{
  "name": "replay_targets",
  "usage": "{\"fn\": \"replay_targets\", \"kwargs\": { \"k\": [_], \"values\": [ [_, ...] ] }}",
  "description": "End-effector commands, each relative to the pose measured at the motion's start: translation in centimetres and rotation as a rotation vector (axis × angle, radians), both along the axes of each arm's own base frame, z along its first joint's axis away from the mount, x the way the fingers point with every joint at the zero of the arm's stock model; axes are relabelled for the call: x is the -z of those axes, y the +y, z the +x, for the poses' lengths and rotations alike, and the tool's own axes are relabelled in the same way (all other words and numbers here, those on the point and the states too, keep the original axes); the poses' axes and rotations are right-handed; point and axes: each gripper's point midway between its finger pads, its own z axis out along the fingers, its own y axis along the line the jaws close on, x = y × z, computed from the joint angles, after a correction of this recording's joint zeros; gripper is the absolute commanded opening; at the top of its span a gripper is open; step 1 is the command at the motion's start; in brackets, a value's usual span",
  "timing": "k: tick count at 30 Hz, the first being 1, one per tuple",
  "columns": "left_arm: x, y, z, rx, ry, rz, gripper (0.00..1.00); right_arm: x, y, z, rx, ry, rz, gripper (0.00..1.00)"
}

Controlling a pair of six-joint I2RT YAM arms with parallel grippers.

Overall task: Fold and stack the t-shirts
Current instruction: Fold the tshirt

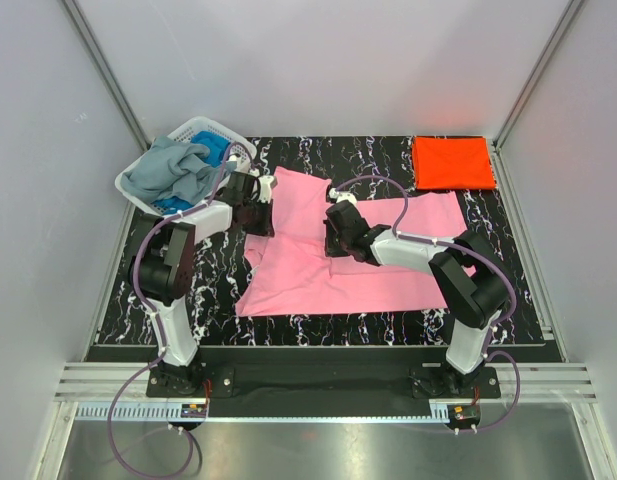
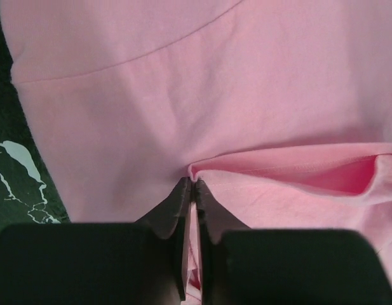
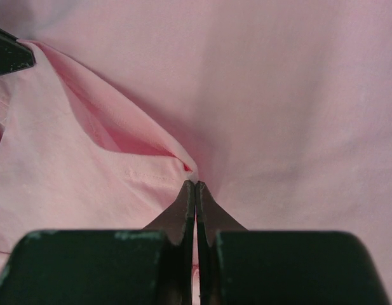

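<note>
While the pink t-shirt [image 1: 318, 285] lies on the table [image 1: 388, 325], I see left gripper [image 2: 194, 187] and right gripper [image 3: 196, 187] each pinching a fold of it.

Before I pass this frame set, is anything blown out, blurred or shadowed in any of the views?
Top external: sharp and evenly lit, only the orange-red t-shirt glows oversaturated. Left wrist: pink t-shirt clear, the left gripper soft-edged near the lens. Right wrist: same softness on the right gripper, mild shadow inside the cloth fold.
</note>
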Motion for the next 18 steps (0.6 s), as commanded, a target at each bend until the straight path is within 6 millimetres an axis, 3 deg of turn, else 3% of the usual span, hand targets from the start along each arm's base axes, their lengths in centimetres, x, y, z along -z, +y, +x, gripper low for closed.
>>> {"fn": "replay_targets", "kwargs": {
  "k": [1, 9, 18],
  "values": [
    [-2.6, -1.3, 1.7, 0.038, -0.082, -0.044, 0.01, -0.8, 0.3, 0.6, 0.014, -0.025, 0.037, 0.0],
    [-5.5, -1.6, 2.8, 0.004, -0.14, -0.021, 0.0, -2.5, 0.3, 0.9, 0.022, -0.055, 0.059, 0.0],
    [-6.3, -1.5, 3.5, -0.024, -0.18, 0.028, 0.0, -3.1, 0.1, 0.7, 0.035, -0.067, 0.069, 0.0]
  ]
}}
